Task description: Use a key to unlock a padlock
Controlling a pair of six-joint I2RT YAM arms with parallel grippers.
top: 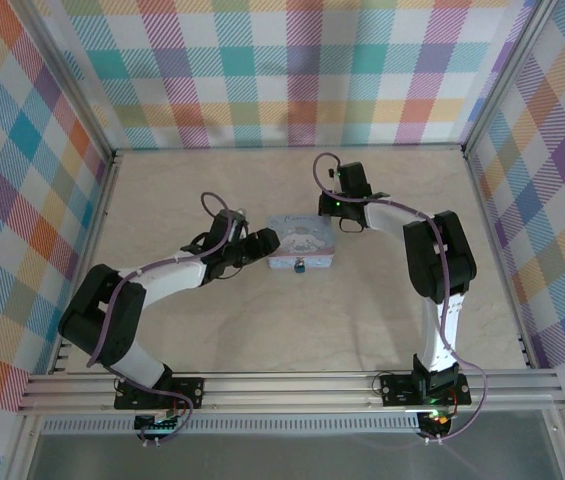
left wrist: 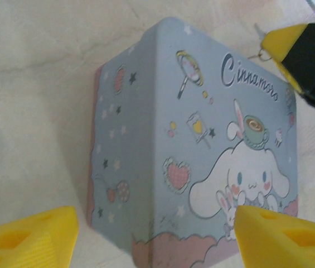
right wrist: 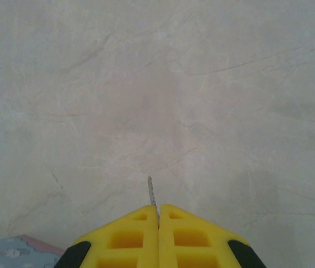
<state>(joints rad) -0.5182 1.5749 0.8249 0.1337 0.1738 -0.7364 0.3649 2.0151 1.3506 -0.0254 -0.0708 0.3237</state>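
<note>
The padlock [top: 300, 266] is a tiny dark-blue body hanging at the front side of the pale blue tin [top: 302, 246]. My left gripper [top: 265, 243] is at the tin's left end. In the left wrist view it [left wrist: 156, 219] is open, its yellow fingers [left wrist: 29, 237] standing either side of the tin's [left wrist: 163, 128] near corner. My right gripper [top: 334, 206] hovers just behind the tin's right rear corner. In the right wrist view it [right wrist: 158, 207] is shut on the key [right wrist: 151, 192], whose thin toothed blade sticks out forward over bare table. The key [left wrist: 259, 33] and a right finger [left wrist: 285, 42] also show beyond the tin.
The tin carries a white cartoon figure and one corner of it [right wrist: 12, 248] shows low left in the right wrist view. Plaid walls [top: 292, 70] and metal rails [top: 102, 190] enclose the marbled table [top: 212, 330]. Open tabletop lies in front of the tin.
</note>
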